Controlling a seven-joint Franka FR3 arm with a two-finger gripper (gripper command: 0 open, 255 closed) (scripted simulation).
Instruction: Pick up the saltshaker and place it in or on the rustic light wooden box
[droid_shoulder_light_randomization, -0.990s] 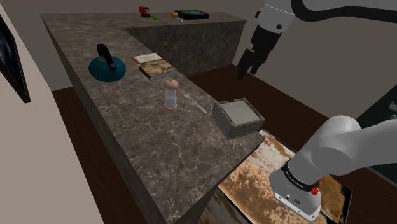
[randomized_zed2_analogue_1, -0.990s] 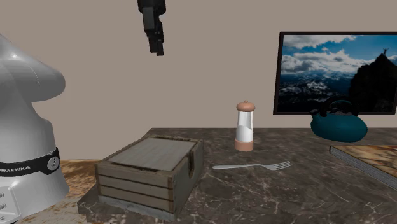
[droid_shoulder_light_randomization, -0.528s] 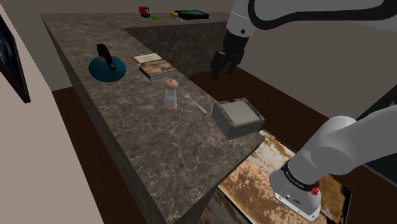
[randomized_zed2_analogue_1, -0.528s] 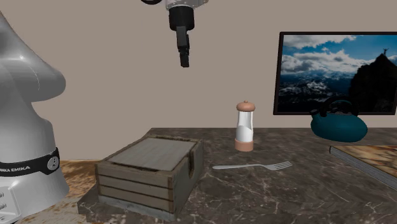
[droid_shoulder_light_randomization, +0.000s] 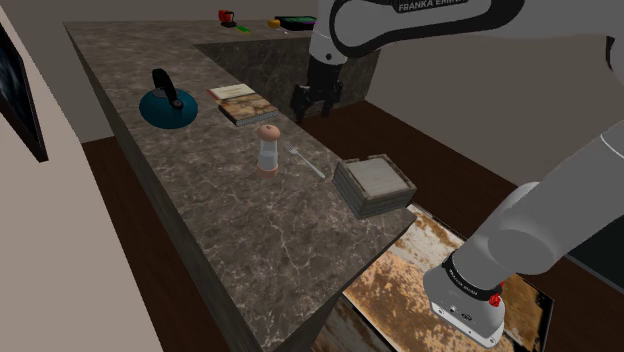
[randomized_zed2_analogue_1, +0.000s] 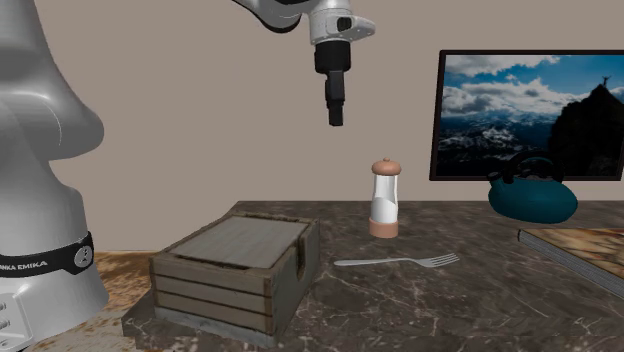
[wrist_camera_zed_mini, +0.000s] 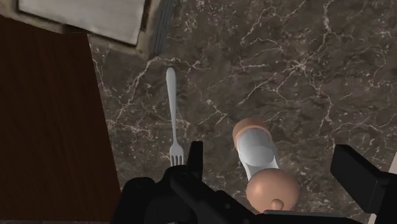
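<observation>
Our hand (randomized_zed2_analogue_1: 335, 116) hangs high above the bench (wrist_camera_zed_mini: 299, 57), fingers (wrist_camera_zed_mini: 359, 178) spread wide and empty, pointing straight down. We judge it is held so to line up over the shaker (wrist_camera_zed_mini: 256, 150), which stands upright almost directly beneath, untouched. A fork (wrist_camera_zed_mini: 172, 108) lies beside the shaker. Beyond that, off to the hand's side, sits the box (randomized_zed2_analogue_1: 235, 268), its flat top bare.

The arm (droid_shoulder_light_randomization: 430, 10) reads "FRANKA EMIKA", and the dark band on its base (randomized_zed2_analogue_1: 45, 262) shows "NKA EMIKA".

the wrist view's edge cuts off the wooden box (wrist_camera_zed_mini: 83, 14), the second exterior view's right edge the book (randomized_zed2_analogue_1: 588, 250).
</observation>
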